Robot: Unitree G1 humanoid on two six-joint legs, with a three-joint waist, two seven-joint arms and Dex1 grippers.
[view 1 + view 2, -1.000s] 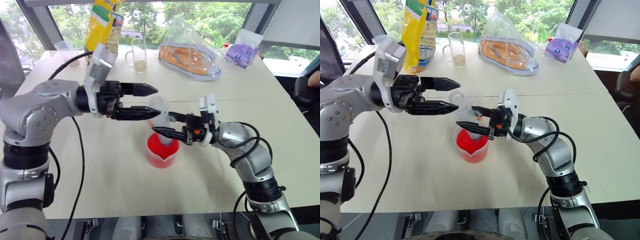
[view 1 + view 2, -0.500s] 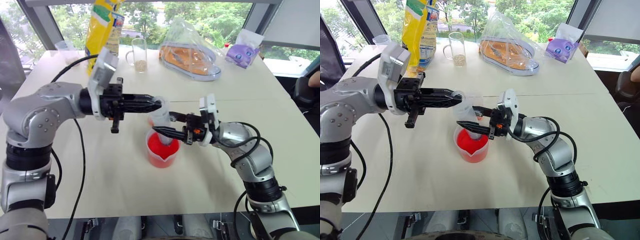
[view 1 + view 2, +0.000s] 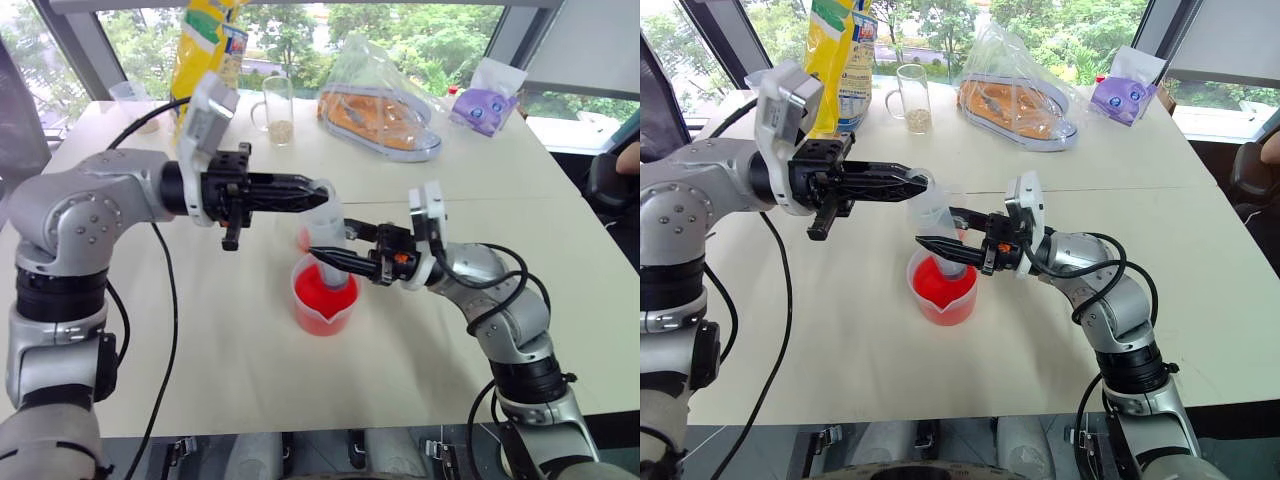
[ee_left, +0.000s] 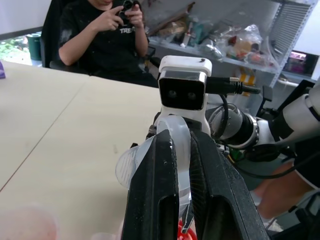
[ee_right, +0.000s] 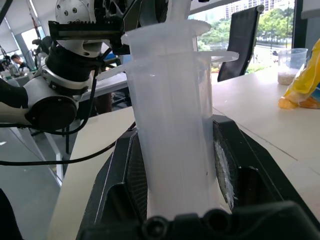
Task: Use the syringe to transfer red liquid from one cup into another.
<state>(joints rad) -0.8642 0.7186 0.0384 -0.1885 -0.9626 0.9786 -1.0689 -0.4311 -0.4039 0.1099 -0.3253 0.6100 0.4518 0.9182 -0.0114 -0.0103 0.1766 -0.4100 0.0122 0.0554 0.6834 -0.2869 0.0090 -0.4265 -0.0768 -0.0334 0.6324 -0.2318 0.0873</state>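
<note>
My right jaws (image 3: 322, 256) clamp the syringe (image 3: 330, 240) barrel, upright over the red beaker (image 3: 322, 300). My left jaws (image 3: 318, 194) pinch its plunger handle.

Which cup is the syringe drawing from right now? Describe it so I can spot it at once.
On the white table, look near the front middle, under the two end effectors holding the syringe. The beaker stands directly below the syringe. It is the widest cup, with a pour spout and bright red liquid, unlike the narrower cup behind it.

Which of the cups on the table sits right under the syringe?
The wide spouted beaker of red liquid, under the syringe. The handled glass with grains stands far back.
</note>
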